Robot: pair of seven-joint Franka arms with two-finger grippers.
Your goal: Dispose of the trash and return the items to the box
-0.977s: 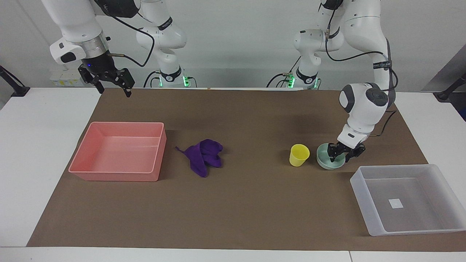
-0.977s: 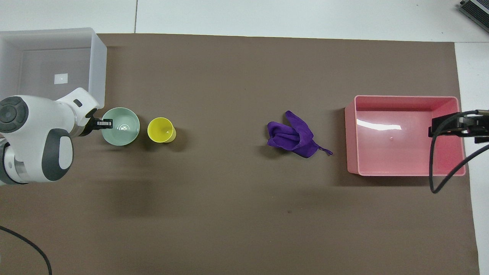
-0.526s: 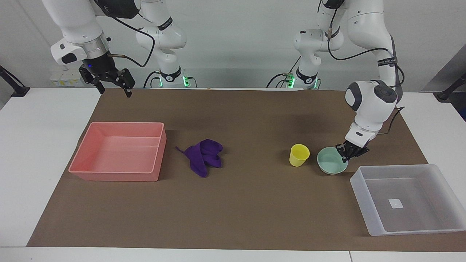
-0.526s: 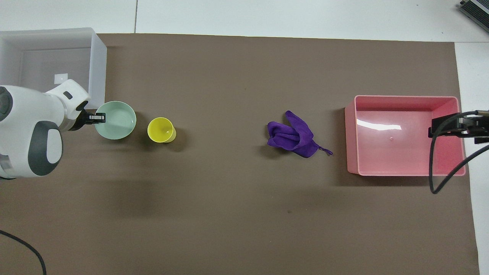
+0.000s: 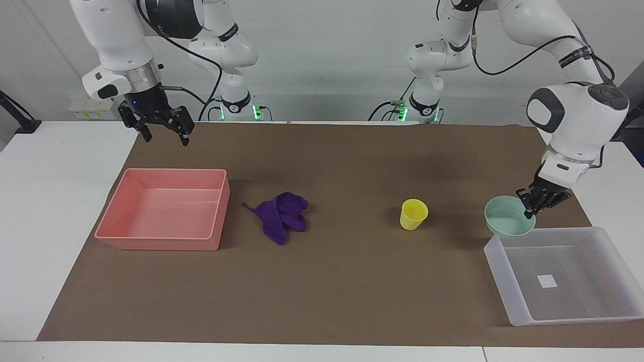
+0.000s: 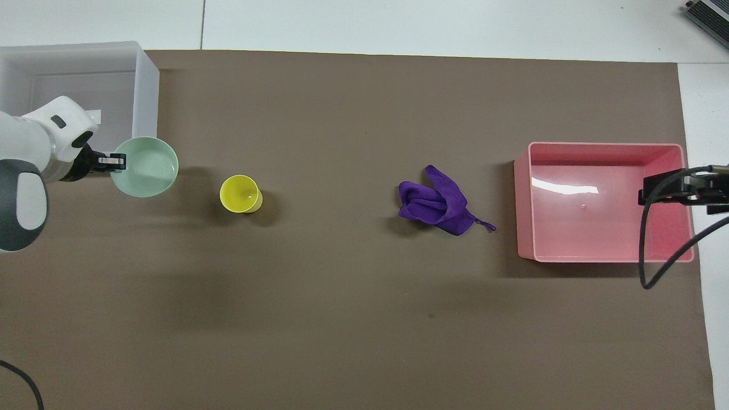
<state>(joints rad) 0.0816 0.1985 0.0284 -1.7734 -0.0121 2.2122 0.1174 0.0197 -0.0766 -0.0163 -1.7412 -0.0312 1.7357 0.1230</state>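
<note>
My left gripper (image 5: 530, 209) (image 6: 117, 162) is shut on the rim of the mint-green bowl (image 5: 507, 217) (image 6: 144, 167) and holds it in the air over the mat, next to the translucent box's (image 5: 508, 291) (image 6: 147, 91) edge. The yellow cup (image 5: 413, 214) (image 6: 241, 193) stands upright on the mat. The purple rag (image 5: 280, 216) (image 6: 435, 200) lies crumpled between the cup and the pink bin. My right gripper (image 5: 165, 134) (image 6: 672, 191) is open, up in the air over the pink bin; that arm has begun to move.
The pink bin (image 5: 126, 208) (image 6: 529, 199) stands at the right arm's end of the brown mat (image 5: 332, 281) (image 6: 342, 319). The translucent box has a white square mark (image 5: 547, 281) on its bottom. White tabletop surrounds the mat.
My left gripper has lifted the bowl off the mat and carried it away from the cup toward the translucent box. The right gripper has shifted slightly.
</note>
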